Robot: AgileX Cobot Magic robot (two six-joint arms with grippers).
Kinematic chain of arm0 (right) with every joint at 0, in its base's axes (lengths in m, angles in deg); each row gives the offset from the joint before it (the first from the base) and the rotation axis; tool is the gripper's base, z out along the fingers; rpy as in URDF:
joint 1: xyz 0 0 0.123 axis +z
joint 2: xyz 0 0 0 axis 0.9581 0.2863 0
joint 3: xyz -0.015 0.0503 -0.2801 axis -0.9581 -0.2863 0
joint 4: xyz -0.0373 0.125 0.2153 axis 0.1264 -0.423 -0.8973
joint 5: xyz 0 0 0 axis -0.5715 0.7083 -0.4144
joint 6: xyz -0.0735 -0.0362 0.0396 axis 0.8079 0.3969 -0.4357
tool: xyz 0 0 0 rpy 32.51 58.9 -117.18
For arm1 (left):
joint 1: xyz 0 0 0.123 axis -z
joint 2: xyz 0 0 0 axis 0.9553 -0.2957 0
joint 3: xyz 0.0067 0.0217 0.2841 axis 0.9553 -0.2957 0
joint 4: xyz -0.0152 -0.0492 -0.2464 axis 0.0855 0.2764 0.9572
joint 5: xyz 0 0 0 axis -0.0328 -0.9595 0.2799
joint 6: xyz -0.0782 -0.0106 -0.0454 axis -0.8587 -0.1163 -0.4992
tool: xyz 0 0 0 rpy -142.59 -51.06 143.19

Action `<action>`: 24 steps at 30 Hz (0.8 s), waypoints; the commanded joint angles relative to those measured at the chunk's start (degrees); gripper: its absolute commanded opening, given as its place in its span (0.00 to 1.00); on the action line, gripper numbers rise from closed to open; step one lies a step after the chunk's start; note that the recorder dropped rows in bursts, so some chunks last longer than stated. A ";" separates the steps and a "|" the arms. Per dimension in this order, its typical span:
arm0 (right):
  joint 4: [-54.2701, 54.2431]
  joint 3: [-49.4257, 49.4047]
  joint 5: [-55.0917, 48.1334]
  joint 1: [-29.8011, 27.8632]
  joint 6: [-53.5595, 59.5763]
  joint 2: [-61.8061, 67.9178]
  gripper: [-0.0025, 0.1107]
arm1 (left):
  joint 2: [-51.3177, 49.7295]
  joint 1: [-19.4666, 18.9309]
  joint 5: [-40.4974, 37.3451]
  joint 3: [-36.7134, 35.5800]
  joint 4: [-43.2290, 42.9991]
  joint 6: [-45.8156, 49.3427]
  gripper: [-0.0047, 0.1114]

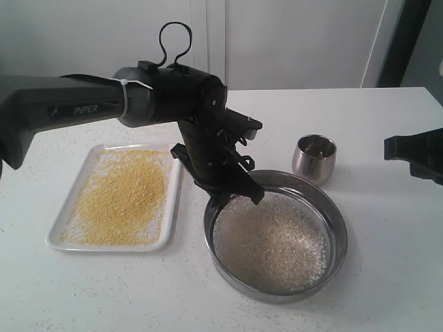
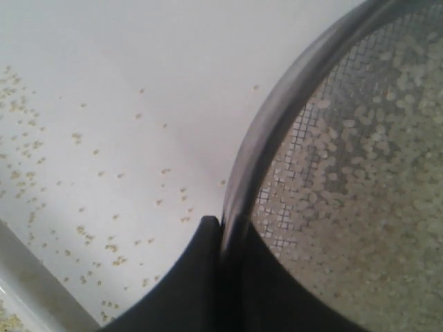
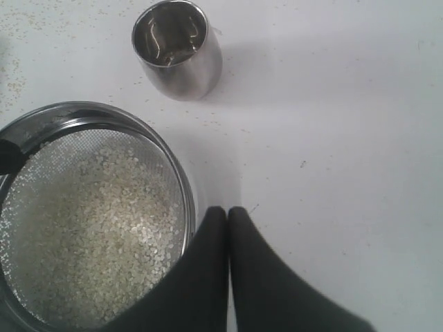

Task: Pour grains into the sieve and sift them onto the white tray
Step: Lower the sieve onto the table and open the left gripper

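The sieve point(image 1: 338, 223), a wide steel hoop with mesh base, rests on the table right of the white tray point(image 1: 64, 216). Whitish rice-like grains point(image 1: 270, 242) lie on its mesh; golden-yellow granules point(image 1: 124, 195) cover the tray. My left gripper point(image 1: 223, 198) is shut on the sieve's rim at its upper left edge; in the left wrist view the rim point(image 2: 277, 117) runs between the two black fingers point(image 2: 201, 277). My right gripper point(image 3: 228, 213) is shut with nothing in it, hovering beside the sieve point(image 3: 176, 169); only a black part of that arm point(image 1: 415, 152) shows at the right of the exterior view.
A small rounded steel cup point(image 1: 314, 158) stands upright behind the sieve, also in the right wrist view as the cup point(image 3: 178, 52), and looks empty. Loose yellow granules point(image 2: 83, 207) are scattered on the white tabletop between tray and sieve.
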 commanded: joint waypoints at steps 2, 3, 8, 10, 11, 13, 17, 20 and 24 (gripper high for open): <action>0.34 -0.27 0.50 -0.22 -0.16 -0.14 0.02 | 0.79 0.29 -0.09 -0.63 1.08 -0.61 0.04; 0.34 -0.27 0.50 -0.22 -0.16 -0.14 0.02 | 0.79 0.29 -0.09 -0.78 1.08 -0.61 0.04; 0.34 -0.27 0.39 -0.22 -0.16 -0.14 0.02 | 0.71 0.29 -0.09 -0.74 1.08 -0.61 0.04; 0.34 -0.27 0.39 -0.22 -0.16 -0.14 0.02 | 0.58 0.29 -0.11 -0.74 1.08 -0.61 0.04; 0.34 -0.27 0.39 -0.22 -0.16 -0.14 0.02 | 0.42 0.29 -0.23 -0.74 1.08 -0.61 0.04; 0.34 -0.27 0.39 -0.22 -0.16 -0.14 0.02 | -0.20 0.29 -0.64 -0.74 1.08 -0.61 0.04; 0.34 -0.27 0.51 -0.22 -1.12 -0.14 0.02 | -0.70 0.29 -1.28 -0.74 1.08 -0.61 0.04; 0.34 -0.27 0.51 -0.22 -1.12 -0.14 0.02 | -0.68 0.29 -0.89 -0.74 1.08 -0.61 0.04; 0.34 -0.27 0.51 -0.22 -1.12 -0.14 0.02 | -1.10 0.29 -1.27 -0.74 1.08 -0.61 0.04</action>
